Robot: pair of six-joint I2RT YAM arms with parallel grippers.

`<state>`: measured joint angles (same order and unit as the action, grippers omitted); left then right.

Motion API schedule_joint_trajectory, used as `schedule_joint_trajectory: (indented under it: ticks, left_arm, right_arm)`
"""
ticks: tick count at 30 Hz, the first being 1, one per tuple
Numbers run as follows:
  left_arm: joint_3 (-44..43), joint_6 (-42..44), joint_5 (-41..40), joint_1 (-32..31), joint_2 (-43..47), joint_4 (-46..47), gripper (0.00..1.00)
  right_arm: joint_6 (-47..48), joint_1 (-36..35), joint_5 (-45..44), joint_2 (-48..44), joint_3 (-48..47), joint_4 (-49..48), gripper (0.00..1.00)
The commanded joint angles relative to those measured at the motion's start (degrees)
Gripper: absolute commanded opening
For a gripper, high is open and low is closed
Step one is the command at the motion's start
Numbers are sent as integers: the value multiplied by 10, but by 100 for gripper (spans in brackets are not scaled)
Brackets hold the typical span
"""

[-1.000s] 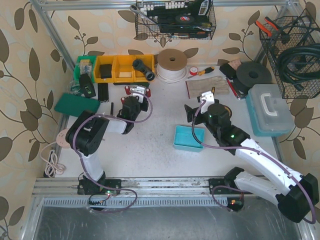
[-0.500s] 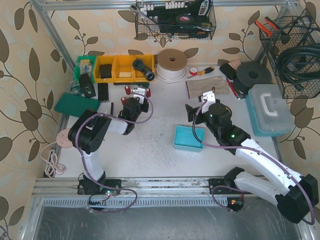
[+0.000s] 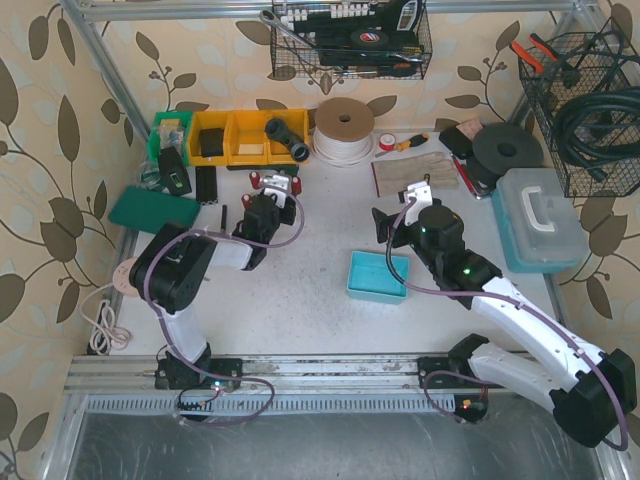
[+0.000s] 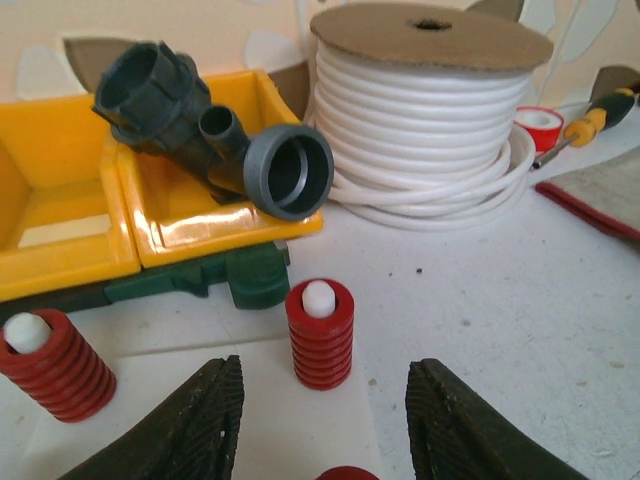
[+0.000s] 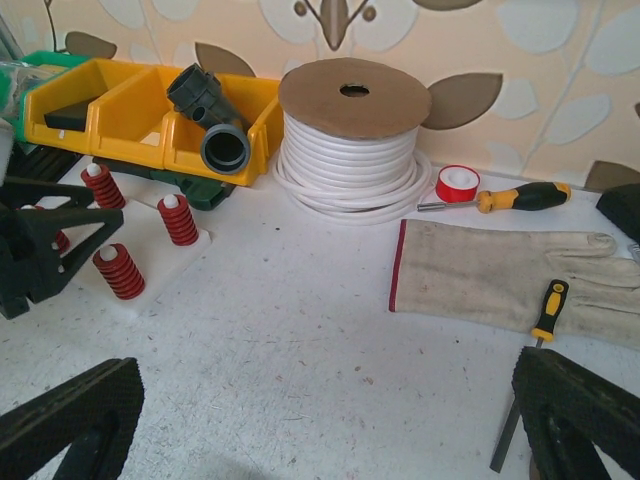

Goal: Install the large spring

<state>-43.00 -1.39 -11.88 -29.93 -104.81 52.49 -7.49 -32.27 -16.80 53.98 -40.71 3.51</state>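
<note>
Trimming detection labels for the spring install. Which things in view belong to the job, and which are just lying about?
Job: red springs, white post plate, left end effector, open at the springs.
Lying about: pipe fitting, yellow bins, tubing spool, red tape, glove, screwdrivers, blue tray.

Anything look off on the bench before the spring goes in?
Only the dark grey plastic pipe fitting: it lies tilted across the front rim of the rightmost yellow plastic bin, one socket overhanging the edge. The red coil springs stand on their white pegs.
</note>
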Motion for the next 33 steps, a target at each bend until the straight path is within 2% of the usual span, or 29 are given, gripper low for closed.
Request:
schedule_joint_trajectory:
  ticks: [1,6,10,14,17,19,24,29,33]
  left_arm:
    - [7,6,-8,6,75,-5,50]
    - [-7,-19,-36,6,166,-128,55]
    - [3,-42,-37,6,262,-211,69]
    - [25,-48,-66,7,351,-291,72]
    - [50,19,-75,8,386,-312,74]
    - [59,61,-113,12,397,-342,75]
    - [112,109,-211,32,410,-315,76]
    - [157,170,-249,76,398,-243,77]
    - [185,126,-184,123,369,-206,77]
  right_arm:
    - [-6,5,8,3,0,0,100]
    - [-6,10,1,5,-7,12,100]
    - [-7,16,-32,0,-16,23,100]
    - [34,20,-71,0,-19,14,100]
    - [85,28,-105,14,-15,-11,100]
    - [98,42,-132,29,-14,-20,100]
    - [122,120,-123,79,10,-74,100]
    - [153,198,-48,98,86,-188,100]
    - [149,245,-17,128,135,-282,100]
